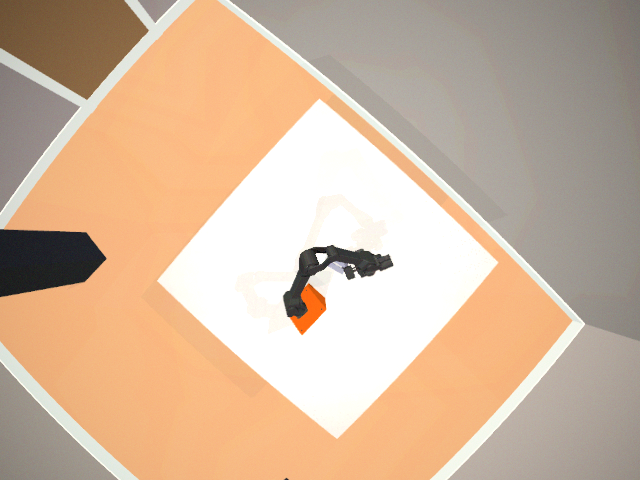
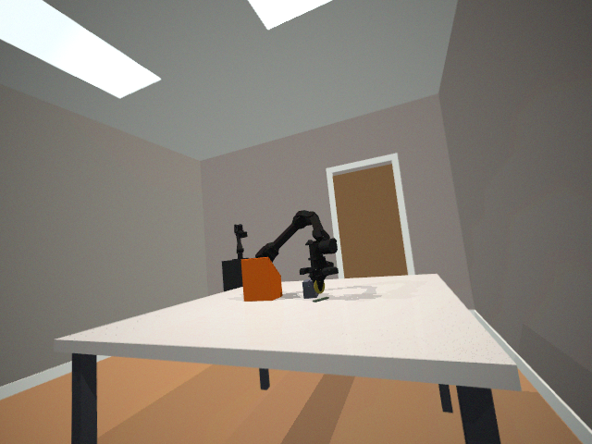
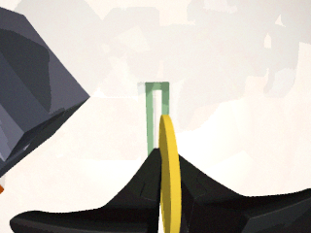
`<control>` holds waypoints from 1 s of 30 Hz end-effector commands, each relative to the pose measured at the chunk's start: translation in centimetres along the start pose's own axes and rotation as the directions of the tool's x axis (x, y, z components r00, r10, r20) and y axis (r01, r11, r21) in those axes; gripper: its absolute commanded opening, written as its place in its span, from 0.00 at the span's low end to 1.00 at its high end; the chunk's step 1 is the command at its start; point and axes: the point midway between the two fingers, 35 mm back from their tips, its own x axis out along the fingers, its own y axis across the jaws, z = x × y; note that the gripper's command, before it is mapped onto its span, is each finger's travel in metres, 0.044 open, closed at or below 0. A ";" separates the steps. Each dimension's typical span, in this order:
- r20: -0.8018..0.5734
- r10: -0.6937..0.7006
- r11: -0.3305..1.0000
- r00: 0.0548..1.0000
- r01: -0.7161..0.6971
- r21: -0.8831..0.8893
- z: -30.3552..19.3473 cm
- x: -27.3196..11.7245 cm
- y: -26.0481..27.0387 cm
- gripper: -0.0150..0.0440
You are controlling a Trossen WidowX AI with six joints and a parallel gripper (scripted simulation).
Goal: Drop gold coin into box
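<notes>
My gripper (image 2: 318,285) (image 3: 161,153) is shut on the gold coin (image 2: 323,287) (image 3: 170,186). The coin is upright, edge-on in the wrist view, and sticks out past the fingertips. The dark-green holder (image 2: 320,299) (image 3: 157,85) lies on the table below, with a gap between it and the coin; its slot looks empty where it shows. The grey box (image 1: 338,266) (image 2: 308,289) (image 3: 63,78) stands beside the holder, at the left in the wrist view, turned at an angle to the coin. The slot in its lid cannot be made out.
An orange block (image 1: 313,311) (image 2: 260,279) stands by the arm's base, with the arm (image 1: 344,254) (image 2: 286,235) reaching past it. A black block (image 2: 231,275) with a thin black upright (image 2: 240,243) stands behind it. The white table (image 1: 330,382) (image 2: 305,334) has straight edges.
</notes>
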 end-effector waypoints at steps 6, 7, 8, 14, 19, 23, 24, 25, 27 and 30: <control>-0.004 -0.010 1.000 1.000 0.010 -0.008 0.1 -2.7 -0.3 0.25; -0.004 -0.010 1.000 1.000 0.010 -0.008 0.1 -3.0 -0.3 0.25; -0.004 -0.010 1.000 1.000 0.010 -0.008 0.1 -3.2 -0.3 0.25; -0.004 -0.010 1.000 1.000 0.010 -0.009 0.1 -4.7 -0.2 0.25; -0.004 -0.010 1.000 1.000 0.009 -0.009 0.1 -6.0 0.0 0.25; -0.003 -0.009 1.000 1.000 0.009 -0.009 0.1 -6.7 0.1 0.25; -0.003 -0.009 1.000 1.000 0.009 -0.009 0.1 -6.7 0.1 0.25; -0.003 -0.009 1.000 1.000 0.009 -0.014 0.1 -6.7 0.0 0.25; -0.003 -0.009 0.998 1.000 0.009 -0.056 0.1 -6.7 0.0 0.25; -0.003 -0.009 0.988 1.000 0.009 -0.155 0.0 -6.7 -0.2 0.25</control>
